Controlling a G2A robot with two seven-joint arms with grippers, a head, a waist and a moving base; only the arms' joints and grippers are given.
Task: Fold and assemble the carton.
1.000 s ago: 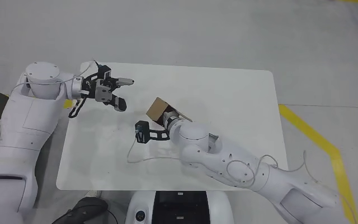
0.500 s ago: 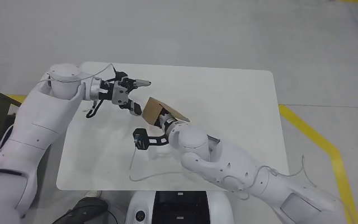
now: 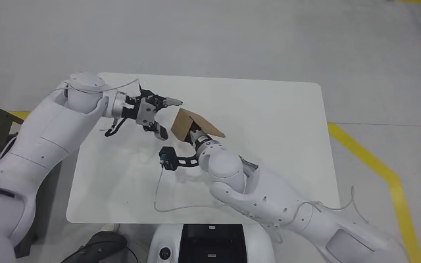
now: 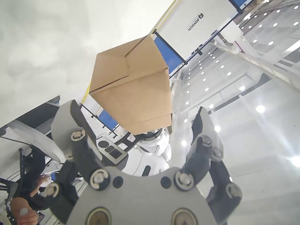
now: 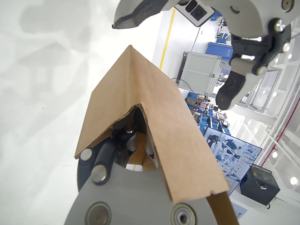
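Brown cardboard carton [image 3: 191,123], part-folded, is clamped by the right gripper [image 5: 132,141] over the white table [image 3: 283,112]. At its nine o'clock, just beside it, the left gripper [image 3: 168,118] has its jaws apart.

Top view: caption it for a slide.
Right end effector holds the carton over the table; open left end effector beside it.
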